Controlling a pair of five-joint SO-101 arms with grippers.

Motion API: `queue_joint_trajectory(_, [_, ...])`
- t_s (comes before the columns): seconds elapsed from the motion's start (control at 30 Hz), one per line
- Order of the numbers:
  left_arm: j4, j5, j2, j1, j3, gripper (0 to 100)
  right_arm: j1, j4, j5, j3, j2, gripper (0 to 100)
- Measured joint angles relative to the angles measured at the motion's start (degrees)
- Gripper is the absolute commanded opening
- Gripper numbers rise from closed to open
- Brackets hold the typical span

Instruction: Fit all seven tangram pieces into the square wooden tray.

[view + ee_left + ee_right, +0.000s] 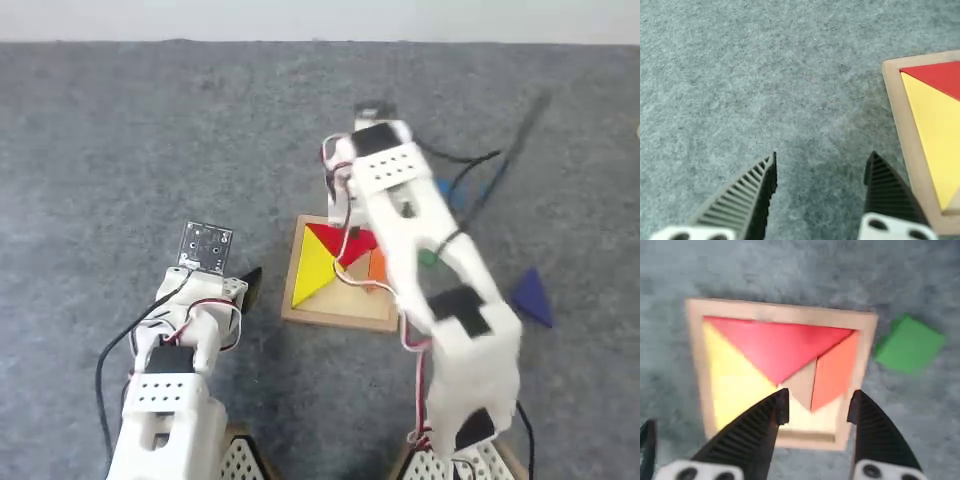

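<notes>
The square wooden tray [330, 315] lies mid-table holding a red triangle [335, 240], a yellow triangle [312, 270] and an orange piece [377, 265]. My right arm [400, 200] stretches over the tray's right side. My right gripper [819, 400] hangs open above the tray [780, 310], over its bare wood beside the orange piece [832, 370], red triangle [780, 342] and yellow triangle [732, 380]. A green square [910, 345] lies just outside the tray. My left gripper [822, 165] is open and empty over the carpet, left of the tray [895, 100].
A blue triangle [530, 297] lies on the grey carpet to the right of the tray. A sliver of the green piece [428, 258] peeks from under the right arm. My left gripper [245, 288] sits close to the tray's left edge. Cables trail at the back right.
</notes>
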Motion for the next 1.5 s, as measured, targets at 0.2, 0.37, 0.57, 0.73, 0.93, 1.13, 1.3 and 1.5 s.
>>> queue_joint_trajectory(0.2, [0.00,0.00,0.00,0.00,0.00,28,11.52,4.22,9.05,1.32,-14.59,20.5])
queue_joint_trajectory(0.37, [0.00,0.00,0.00,0.00,0.00,28,23.12,3.78,22.07,11.78,-14.77,20.5])
queue_joint_trajectory(0.57, [0.00,0.00,0.00,0.00,0.00,28,27.08,-10.11,34.20,24.09,-12.92,20.5])
queue_joint_trajectory(0.73, [0.00,0.00,0.00,0.00,0.00,28,26.90,-15.21,39.74,25.49,-13.01,20.5])
queue_joint_trajectory(0.93, [0.00,0.00,0.00,0.00,0.00,28,30.68,-16.18,46.95,28.66,-13.01,20.5])
queue_joint_trajectory(1.13, [0.00,0.00,0.00,0.00,0.00,28,35.87,-23.56,55.12,39.56,-15.91,20.5])
queue_joint_trajectory(1.3, [0.00,0.00,0.00,0.00,0.00,28,30.68,-24.88,55.47,40.88,-19.43,20.9])
queue_joint_trajectory(1.5, [0.00,0.00,0.00,0.00,0.00,28,19.34,-25.14,56.88,40.88,-19.43,21.0])
